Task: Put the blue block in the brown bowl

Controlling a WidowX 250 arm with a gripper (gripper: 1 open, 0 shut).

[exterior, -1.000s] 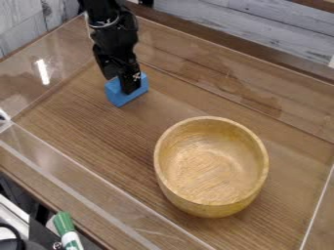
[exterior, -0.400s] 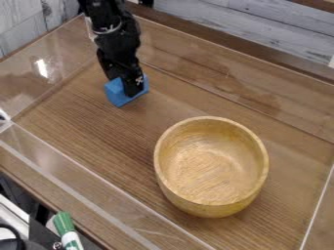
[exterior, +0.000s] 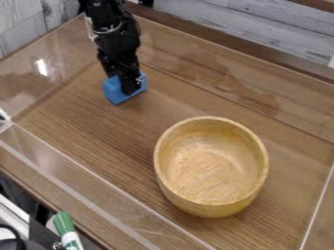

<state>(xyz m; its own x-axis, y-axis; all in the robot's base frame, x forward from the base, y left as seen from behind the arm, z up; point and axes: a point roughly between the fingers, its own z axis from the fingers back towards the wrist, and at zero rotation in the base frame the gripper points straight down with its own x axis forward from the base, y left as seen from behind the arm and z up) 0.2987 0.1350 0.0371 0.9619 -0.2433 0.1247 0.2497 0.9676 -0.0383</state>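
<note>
My end effector (exterior: 121, 75) grips the small blue foam-like block (exterior: 124, 91); next, lift clear before transfer.

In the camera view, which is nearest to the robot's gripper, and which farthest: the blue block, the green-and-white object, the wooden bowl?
1. Blue block: right at the gripper.
2. Brown bowl: toward the picture's lower right.
3. Green-and-white object: bottom left corner area.
</note>
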